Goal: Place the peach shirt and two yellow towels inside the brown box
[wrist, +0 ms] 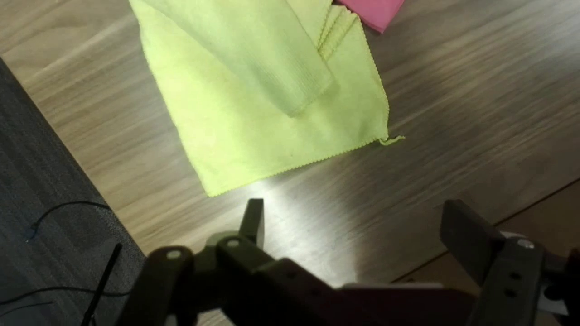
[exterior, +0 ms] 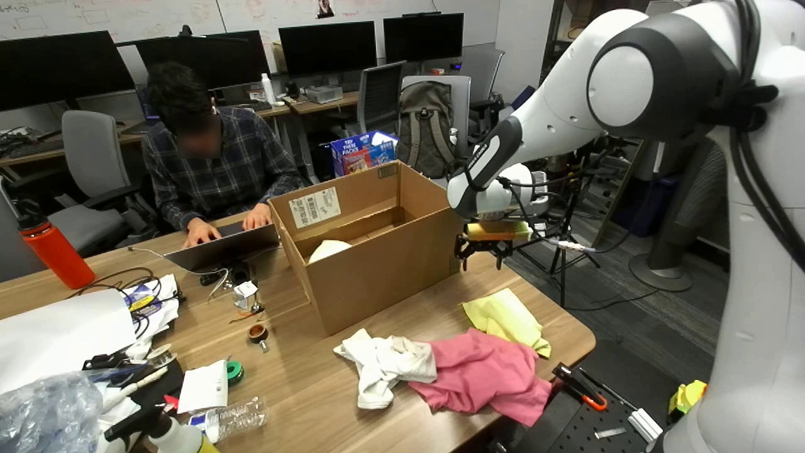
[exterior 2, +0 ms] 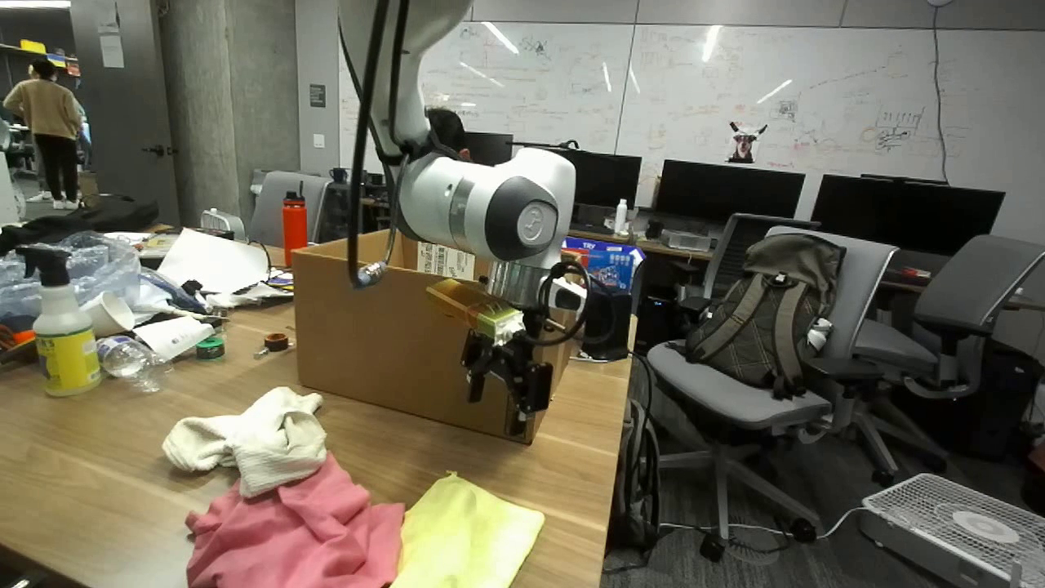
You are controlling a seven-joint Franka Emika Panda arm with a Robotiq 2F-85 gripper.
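Observation:
My gripper (exterior: 482, 263) is open and empty above the table, beside the brown box's end; it also shows in an exterior view (exterior 2: 504, 396) and in the wrist view (wrist: 353, 210). The open-topped brown box (exterior: 383, 270) stands on the table. A yellow towel (exterior: 503, 318) lies partly folded on the table, just ahead of the fingers in the wrist view (wrist: 235, 136). A pink cloth, likely the peach shirt (exterior: 484, 371), lies crumpled against it. A cream cloth (exterior: 390, 365) overlaps the pink one. Something pale (exterior: 328, 250) shows inside the box, partly hidden. No second yellow towel is distinguishable.
A person sits behind the table at a laptop (exterior: 226, 246), close to the box. Clutter, a spray bottle (exterior 2: 65, 327) and a clear plastic bottle (exterior: 236, 418) lie at the far end from the arm. The table edge (exterior 2: 608, 490) runs near the yellow towel.

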